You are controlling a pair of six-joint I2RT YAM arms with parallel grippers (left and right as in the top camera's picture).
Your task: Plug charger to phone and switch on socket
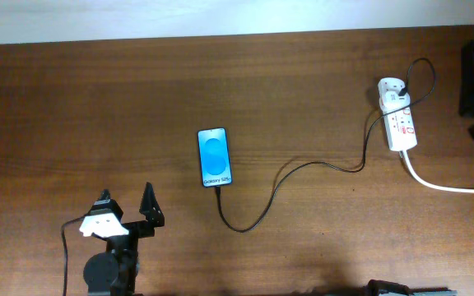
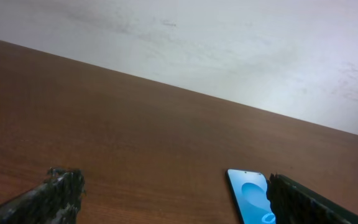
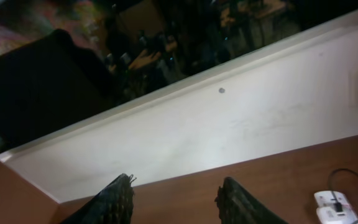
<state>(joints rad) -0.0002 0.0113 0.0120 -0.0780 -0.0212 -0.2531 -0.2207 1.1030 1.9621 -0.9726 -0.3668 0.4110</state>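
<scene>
The phone (image 1: 214, 157) lies flat in the middle of the surface (image 1: 97, 107), its screen blue. The charger (image 1: 313, 163) seems to meet its bottom edge and runs to the socket (image 1: 397, 123) far on the right. So I think only the switch is left. The right hand (image 3: 176, 190), open and empty, must press it. The left hand (image 1: 127, 205) is open too

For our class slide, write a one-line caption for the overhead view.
Blue-screened phone on a wooden table, black charger cable looping from its lower edge to the white socket, left gripper open nearby.
</scene>
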